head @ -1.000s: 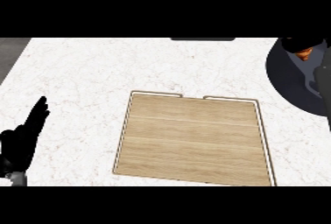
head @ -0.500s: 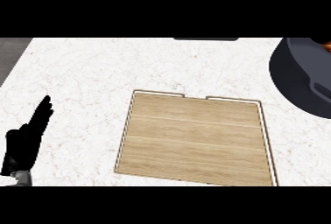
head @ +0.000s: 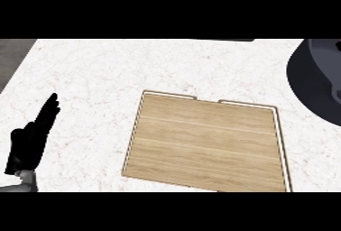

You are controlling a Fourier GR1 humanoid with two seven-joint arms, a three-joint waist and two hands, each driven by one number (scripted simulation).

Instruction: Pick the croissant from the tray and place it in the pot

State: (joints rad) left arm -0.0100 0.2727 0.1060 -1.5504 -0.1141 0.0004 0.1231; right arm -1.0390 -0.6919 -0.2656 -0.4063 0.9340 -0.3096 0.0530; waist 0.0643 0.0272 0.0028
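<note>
My left hand (head: 30, 142) rests at the left edge of the table (head: 133, 67), fingers straight and together, as before. My right hand does not show. The wooden tray (head: 206, 144) carries nothing. The dark pot (head: 316, 81) has shifted further right; the croissant I cannot see.

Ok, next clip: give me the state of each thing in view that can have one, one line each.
wooden tray: flat on the counter, nothing on it.
pot: at the right edge, only partly in view; contents cannot be told.
left robot hand: open, fingers straight, resting near the left edge, holding nothing.
right robot hand: not in view.
croissant: not visible.
</note>
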